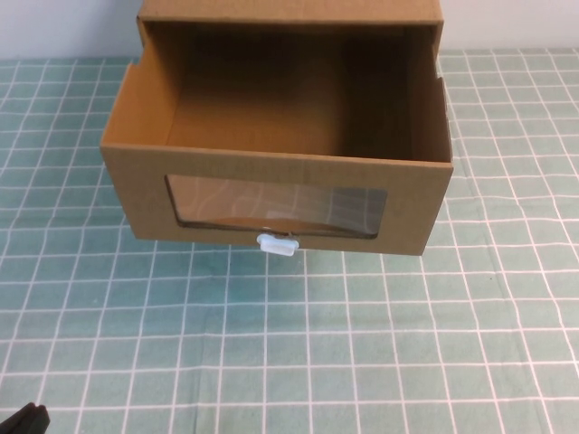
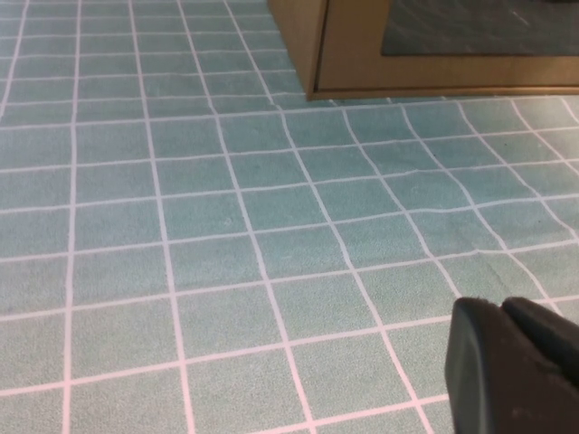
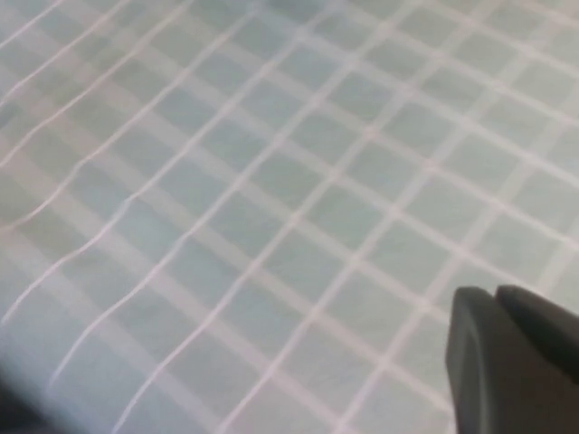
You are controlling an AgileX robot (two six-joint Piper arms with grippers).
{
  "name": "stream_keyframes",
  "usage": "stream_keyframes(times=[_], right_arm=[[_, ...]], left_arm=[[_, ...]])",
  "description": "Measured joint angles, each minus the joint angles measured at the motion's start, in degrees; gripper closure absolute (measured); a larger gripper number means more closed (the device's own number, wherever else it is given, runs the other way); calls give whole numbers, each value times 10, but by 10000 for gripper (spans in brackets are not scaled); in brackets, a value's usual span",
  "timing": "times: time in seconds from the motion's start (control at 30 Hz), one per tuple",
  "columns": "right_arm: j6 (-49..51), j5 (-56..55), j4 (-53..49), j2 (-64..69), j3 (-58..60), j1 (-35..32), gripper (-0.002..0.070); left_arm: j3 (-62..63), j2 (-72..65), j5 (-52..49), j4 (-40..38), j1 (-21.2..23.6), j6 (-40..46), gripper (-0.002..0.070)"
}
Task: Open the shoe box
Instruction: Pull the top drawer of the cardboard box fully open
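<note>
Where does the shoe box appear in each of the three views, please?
High view: shoe box, open, fills the upper middle; left gripper at the near-left corner.
Left wrist view: the shoe box shows its lower front corner, far beyond the left gripper.
Right wrist view: not in it; only the right gripper above the cloth.
Shared landmark: the green grid cloth.

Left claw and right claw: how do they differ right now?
The left claw has the shoe box ahead in its wrist view; the right claw faces only the checked cloth. The left claw shows at the high view's near-left corner; the right claw lies outside that view. Both are shut, empty and clear of the box.
</note>
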State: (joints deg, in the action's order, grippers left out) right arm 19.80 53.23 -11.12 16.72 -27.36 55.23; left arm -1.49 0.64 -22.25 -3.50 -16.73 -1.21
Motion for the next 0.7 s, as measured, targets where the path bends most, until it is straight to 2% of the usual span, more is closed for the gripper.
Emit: stream_keyframes(times=[0.17, 0.3, 0.4, 0.5, 0.7], right_arm=[[-1, -21, -32, -25, 0, -195, 689], [-1, -92, -70, -63, 0, -352, 689], [-1, -139, -81, -96, 3, -443, 689], [-1, -190, -92, -134, 29, -510, 689], [-1, -298, -95, -175, 151, -560, 689]], left_arm=[[0, 0, 0, 0, 0, 0, 680], [0, 0, 0, 0, 0, 0, 680], [0, 0, 0, 0, 0, 0, 680], [0, 0, 0, 0, 0, 0, 680], [0, 0, -1, 0, 0, 0, 680]])
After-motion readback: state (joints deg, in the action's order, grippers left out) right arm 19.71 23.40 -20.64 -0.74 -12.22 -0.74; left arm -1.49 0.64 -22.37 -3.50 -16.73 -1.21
